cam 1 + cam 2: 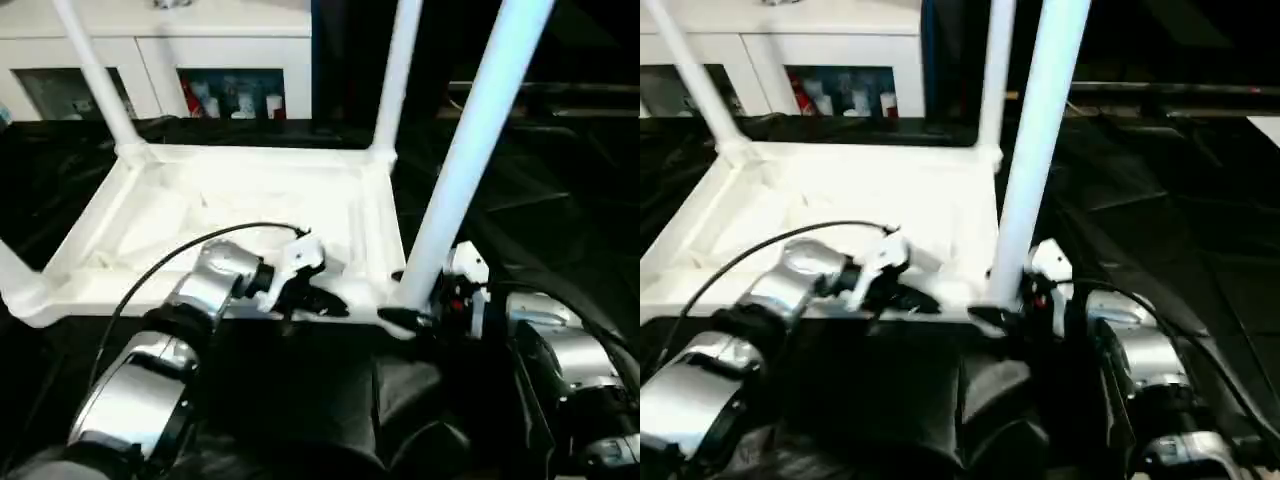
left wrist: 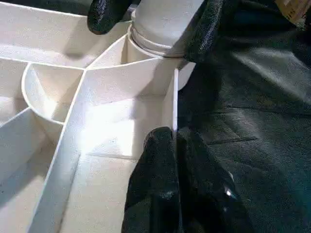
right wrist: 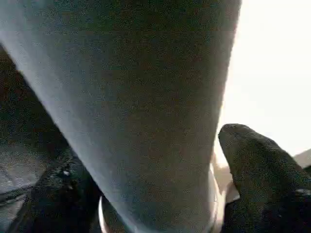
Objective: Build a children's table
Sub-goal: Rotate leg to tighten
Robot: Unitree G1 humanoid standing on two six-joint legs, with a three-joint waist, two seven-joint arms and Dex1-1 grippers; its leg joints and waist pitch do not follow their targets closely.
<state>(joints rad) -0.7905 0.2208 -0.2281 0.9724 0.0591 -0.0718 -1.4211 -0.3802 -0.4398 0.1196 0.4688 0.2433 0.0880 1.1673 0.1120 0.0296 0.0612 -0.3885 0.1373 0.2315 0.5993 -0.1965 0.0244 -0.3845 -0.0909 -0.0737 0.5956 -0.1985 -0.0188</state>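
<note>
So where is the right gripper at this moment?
In the left eye view the right gripper is at the tabletop's near right corner, its fingers on either side of the foot of the upright leg seated there.

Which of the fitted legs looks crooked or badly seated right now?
The far-left leg leans outward from its corner of the upturned tabletop, while the far-right leg stands nearly straight. The near-right leg, which also tilts, has the right hand around its base; whether it is seated fully is unclear.
</note>
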